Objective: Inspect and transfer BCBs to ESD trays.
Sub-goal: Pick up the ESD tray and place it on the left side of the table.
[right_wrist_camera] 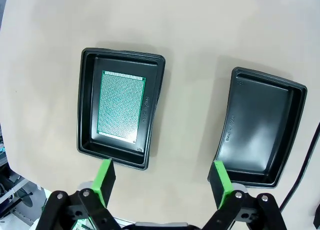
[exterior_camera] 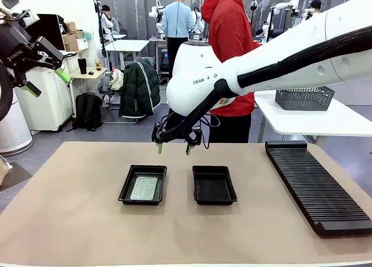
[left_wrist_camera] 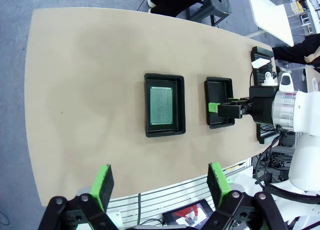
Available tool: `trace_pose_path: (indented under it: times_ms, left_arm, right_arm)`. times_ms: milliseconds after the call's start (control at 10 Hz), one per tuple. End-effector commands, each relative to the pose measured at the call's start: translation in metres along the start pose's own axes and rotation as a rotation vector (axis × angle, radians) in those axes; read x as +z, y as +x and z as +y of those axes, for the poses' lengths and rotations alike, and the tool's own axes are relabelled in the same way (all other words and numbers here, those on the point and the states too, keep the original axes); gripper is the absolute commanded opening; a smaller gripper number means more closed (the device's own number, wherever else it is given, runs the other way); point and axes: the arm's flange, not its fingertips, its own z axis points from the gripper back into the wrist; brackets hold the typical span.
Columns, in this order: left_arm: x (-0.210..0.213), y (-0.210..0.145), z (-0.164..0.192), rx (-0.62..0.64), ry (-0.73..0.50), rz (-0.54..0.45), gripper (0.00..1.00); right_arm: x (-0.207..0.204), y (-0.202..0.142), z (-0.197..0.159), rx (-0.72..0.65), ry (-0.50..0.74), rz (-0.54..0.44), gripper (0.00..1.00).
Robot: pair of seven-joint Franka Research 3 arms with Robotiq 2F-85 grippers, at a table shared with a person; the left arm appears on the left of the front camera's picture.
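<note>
Right wrist view shows the thin green rectangular circuit board (right_wrist_camera: pixel 121 105) flat inside the left shallow black plastic tray (right_wrist_camera: pixel 86 109); the matching tray (right_wrist_camera: pixel 260 125) beside it lies bare. To lift it, you'd best descend squarely, pads (right_wrist_camera: pixel 105 171) clearing the sloping rim. Your right arm reaches across the tan desk (exterior_camera: pixel 70 209), jaws wide apart and empty, hovering above the trays' far edges. Left jaws, raised aside, gape empty too.

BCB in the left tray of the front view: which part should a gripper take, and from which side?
Its two long edges, coming straight down from above. The BCB lies flat on the floor of the ESD tray, whose raised rim blocks any sideways approach. Narrow gaps show along both long edges, probably enough room for fingertips. The right gripper hangs open overhead.
</note>
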Motion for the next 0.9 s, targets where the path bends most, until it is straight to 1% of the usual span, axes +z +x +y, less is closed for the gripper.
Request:
trace_pose_path:
  times_ms: [0,600,700,800]
  left_arm:
    - [-0.002,-0.001,0.002,0.002,-0.005,-0.01,1.0]
    - [-0.002,-0.001,0.002,0.002,-0.005,-0.01,1.0]
    - [0.0,0.0,0.0,0.0,0.0,0.0,1.0]
    - [-0.014,0.012,-0.001,0.009,-0.002,0.031,1.0]
  right_arm:
    - [-0.001,0.001,-0.001,0.017,0.005,-0.016,1.0]
    - [-0.001,0.001,-0.001,0.017,0.005,-0.016,1.0]
    - [-0.001,0.001,-0.001,0.017,0.005,-0.016,1.0]
    - [0.0,0.0,0.0,0.0,0.0,0.0,1.0]
